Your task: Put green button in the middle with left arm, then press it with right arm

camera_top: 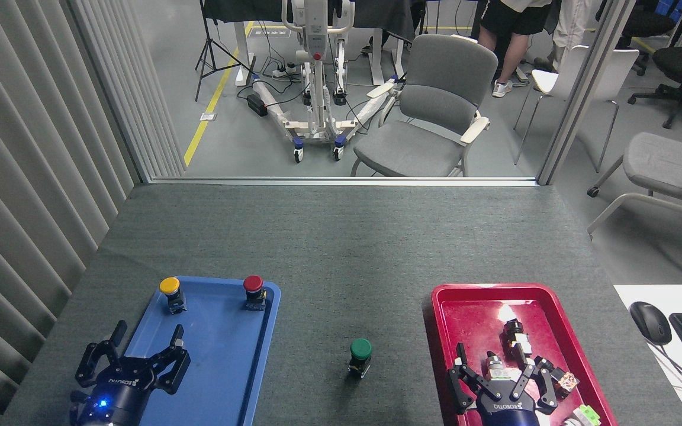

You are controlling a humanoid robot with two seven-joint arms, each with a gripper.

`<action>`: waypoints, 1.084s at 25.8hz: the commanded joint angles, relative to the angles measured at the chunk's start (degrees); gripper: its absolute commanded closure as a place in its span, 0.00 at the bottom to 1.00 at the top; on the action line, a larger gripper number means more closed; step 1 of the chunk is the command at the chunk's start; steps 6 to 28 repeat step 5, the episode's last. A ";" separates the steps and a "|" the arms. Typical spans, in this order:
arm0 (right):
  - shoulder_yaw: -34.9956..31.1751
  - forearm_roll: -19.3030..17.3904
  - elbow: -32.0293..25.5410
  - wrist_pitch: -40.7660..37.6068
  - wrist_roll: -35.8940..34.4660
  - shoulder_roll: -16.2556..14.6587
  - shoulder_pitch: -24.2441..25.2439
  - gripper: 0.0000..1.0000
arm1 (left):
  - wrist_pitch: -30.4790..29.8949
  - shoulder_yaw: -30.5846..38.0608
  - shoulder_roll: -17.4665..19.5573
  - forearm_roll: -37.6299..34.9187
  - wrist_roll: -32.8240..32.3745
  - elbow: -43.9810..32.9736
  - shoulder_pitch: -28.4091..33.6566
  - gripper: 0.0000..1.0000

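one press left to do: with green button (360, 355) upright on bare grey cloth (329, 248) at lower centre between blue tray (261, 349) and red tray (441, 307), swing splayed, empty right gripper (502, 384) left from lower right over the cap, push straight down so it cannot tip, and park empty, spread left gripper (131, 365) at lower left.

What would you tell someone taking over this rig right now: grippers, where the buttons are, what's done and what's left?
Left gripper: open, empty, over the near left corner of the blue tray.
Right gripper: open, empty, over the near part of the red tray, among small parts.
Green button: upright on the grey cloth between the two trays, free of both grippers.
Yellow button and red button: at the far end of the blue tray.
Done: the green button stands in the middle.
Left: whether it has been pressed cannot be told; if not, press it with the right gripper.
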 commanded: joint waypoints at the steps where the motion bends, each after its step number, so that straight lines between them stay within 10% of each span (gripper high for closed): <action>1: 0.00 -0.04 -0.21 -0.27 -0.28 0.13 0.00 0.00 | 0.02 -0.11 0.00 0.07 0.01 -0.04 -0.05 0.00; 28: -0.09 0.05 -0.38 -0.36 -0.01 -0.23 -0.09 0.00 | 0.02 -0.20 -0.17 -0.02 0.37 -0.04 0.04 0.00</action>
